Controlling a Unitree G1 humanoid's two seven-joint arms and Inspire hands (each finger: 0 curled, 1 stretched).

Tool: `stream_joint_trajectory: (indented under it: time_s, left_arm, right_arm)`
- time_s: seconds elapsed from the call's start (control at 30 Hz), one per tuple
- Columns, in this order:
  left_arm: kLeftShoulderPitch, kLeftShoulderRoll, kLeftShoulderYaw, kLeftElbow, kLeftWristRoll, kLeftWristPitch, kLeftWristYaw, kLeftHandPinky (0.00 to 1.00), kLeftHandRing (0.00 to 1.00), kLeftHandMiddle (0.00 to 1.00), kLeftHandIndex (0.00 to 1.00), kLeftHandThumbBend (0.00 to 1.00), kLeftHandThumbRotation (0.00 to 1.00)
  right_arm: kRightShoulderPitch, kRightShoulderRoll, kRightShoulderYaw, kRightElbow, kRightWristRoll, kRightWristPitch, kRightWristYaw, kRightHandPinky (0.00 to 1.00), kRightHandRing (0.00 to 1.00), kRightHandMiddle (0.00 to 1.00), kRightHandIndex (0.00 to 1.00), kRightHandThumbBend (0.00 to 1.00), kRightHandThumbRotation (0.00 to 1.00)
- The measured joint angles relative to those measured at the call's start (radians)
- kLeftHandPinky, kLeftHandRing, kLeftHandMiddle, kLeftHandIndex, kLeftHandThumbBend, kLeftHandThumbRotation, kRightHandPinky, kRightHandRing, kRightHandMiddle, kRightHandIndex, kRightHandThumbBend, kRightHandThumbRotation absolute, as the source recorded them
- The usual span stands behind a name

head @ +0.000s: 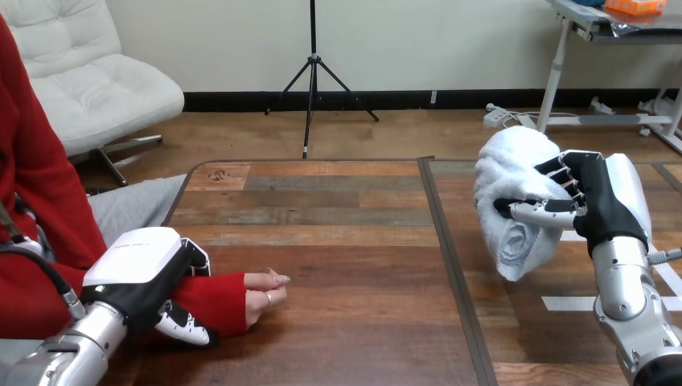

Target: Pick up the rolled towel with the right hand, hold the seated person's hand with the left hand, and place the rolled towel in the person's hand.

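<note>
Left arm (76,342): enters from the bottom-left corner, silver forearm angled up toward the right.
Left hand (141,265): white back facing up, lying over the red sleeve at the table's left edge. One digit shows above the sleeve and the fingers (186,326) curl round beneath it, so the hand is closed about the person's wrist (215,299).
Person's hand (265,291): sticks out of the red cuff just right of the left hand. It rests on its side on the wood, fingers loosely curled toward the right, and holds nothing.
Table (346,233): dark wooden planks, in two panels that meet at a seam (452,273) right of centre.
Rolled towel (515,193): white, rolled, held roughly upright with a slight tilt over the right panel. The spiral of the roll shows at its lower end. It is well apart from the person's hand, on the far side of the seam.
Right hand (607,201): on the towel's right side, fingers and thumb wrapped round the roll's middle in a firm grasp.
Right arm (631,297): rises from the bottom-right corner, nearly vertical under the hand.
Tape strips (567,303): white, flat on the right panel, below the towel and beside the right arm.
</note>
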Motion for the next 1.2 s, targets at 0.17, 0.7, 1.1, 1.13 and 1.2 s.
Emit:
stream_joint_trajectory:
  time_s: [0.17,0.7,1.1,1.13,1.2]
  left_arm:
    - [0.001,0.000,-0.003,0.000,0.019,0.000,0.023,0.17,0.23,0.29,0.31,0.70,0.00]
    - [0.002,0.001,-0.008,-0.006,0.046,0.010,0.031,0.25,0.31,0.37,0.40,0.75,0.00]
    - [0.002,0.002,-0.013,-0.018,0.077,0.030,0.039,0.29,0.38,0.43,0.47,0.77,0.00]
    - [0.002,0.002,-0.014,-0.018,0.078,0.031,0.041,0.29,0.38,0.44,0.47,0.77,0.00]
    - [0.002,0.002,-0.015,-0.018,0.080,0.033,0.044,0.29,0.38,0.44,0.48,0.77,0.00]
  right_arm:
    - [0.001,0.000,0.000,-0.012,0.000,0.009,0.006,0.39,0.45,0.48,0.46,0.72,0.00]
    - [0.001,0.000,0.000,-0.025,0.000,0.011,0.009,0.40,0.45,0.48,0.46,0.72,0.00]
    - [0.001,0.000,0.000,-0.027,0.000,0.013,0.009,0.40,0.45,0.47,0.46,0.73,0.00]
    - [0.001,0.000,0.000,-0.027,0.000,0.013,0.009,0.40,0.45,0.47,0.46,0.73,0.00]
    - [0.001,0.000,0.000,-0.027,0.000,0.013,0.009,0.40,0.45,0.47,0.46,0.73,0.00]
